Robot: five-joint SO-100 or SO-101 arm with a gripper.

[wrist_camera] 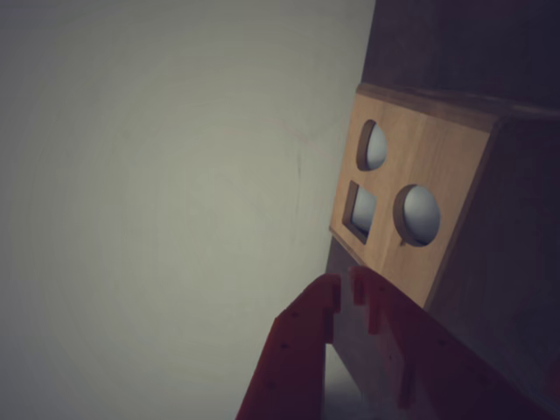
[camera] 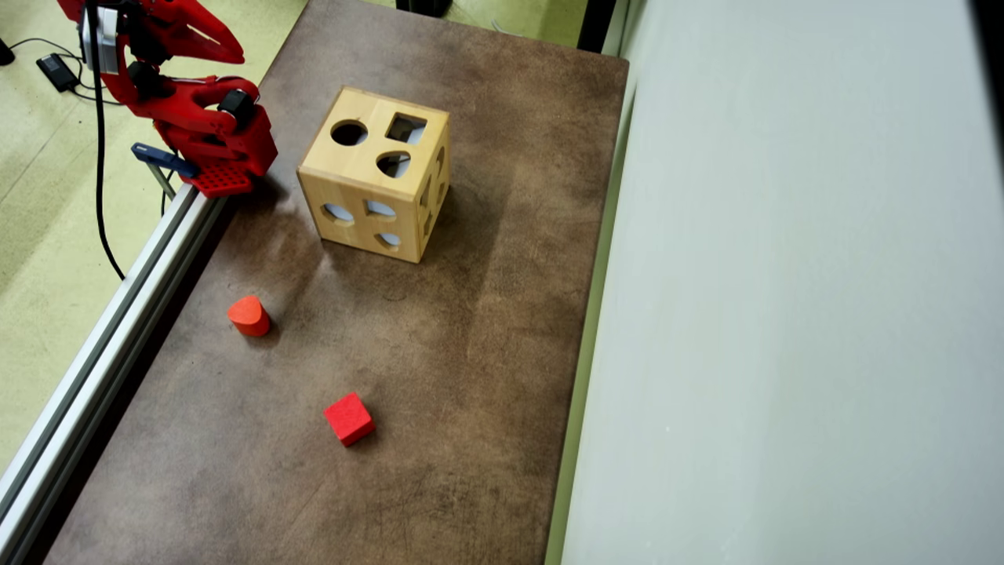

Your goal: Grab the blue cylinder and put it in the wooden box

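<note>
Hand (wrist_camera: 346,293) empty, red cube (camera: 349,418) overhead only

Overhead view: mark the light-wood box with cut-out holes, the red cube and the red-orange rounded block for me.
light-wood box with cut-out holes (camera: 362,163): overhead view, top face between the holes.
red cube (camera: 348,417): overhead view, top face.
red-orange rounded block (camera: 247,311): overhead view, flat top.

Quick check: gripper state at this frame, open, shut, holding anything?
Gripper: shut or nearly so in the wrist view, fingertips almost touching, nothing visible between them. No blue cylinder shows in either view.
</note>
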